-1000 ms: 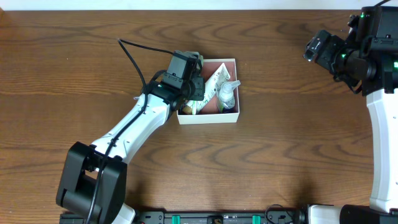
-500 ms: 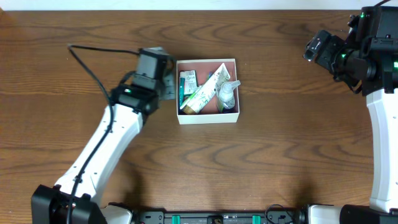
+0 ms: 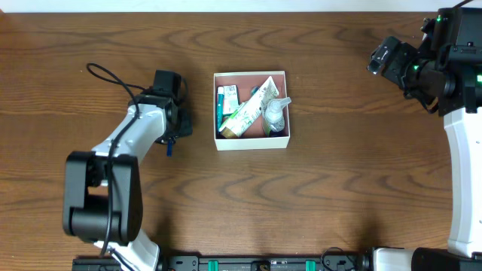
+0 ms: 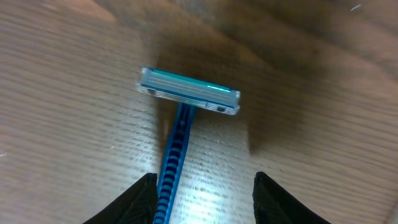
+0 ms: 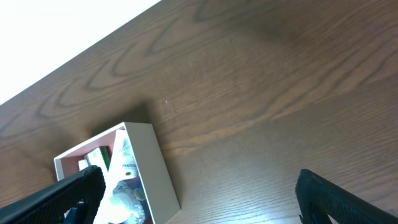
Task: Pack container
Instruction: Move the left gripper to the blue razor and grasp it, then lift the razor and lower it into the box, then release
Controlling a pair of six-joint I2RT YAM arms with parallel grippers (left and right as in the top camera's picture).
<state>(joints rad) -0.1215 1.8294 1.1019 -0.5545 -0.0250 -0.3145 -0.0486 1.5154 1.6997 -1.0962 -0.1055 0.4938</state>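
Observation:
The container, a shallow white-walled box with a reddish floor, sits at the table's middle and holds a toothpaste tube, a clear bottle and a green box. A blue razor lies flat on the table left of the container; its handle end shows in the overhead view. My left gripper is open low over it, with the handle close to the left finger. My right gripper is open and empty, raised at the far right. The container's wall shows in the right wrist view.
Wood-grain table all around. A black cable loops off my left arm to the left of the container. The table's far edge meets a white surface in the right wrist view.
My left arm has pulled away from the container, swung left and come down over the blue razor on the table. The right arm has not moved.

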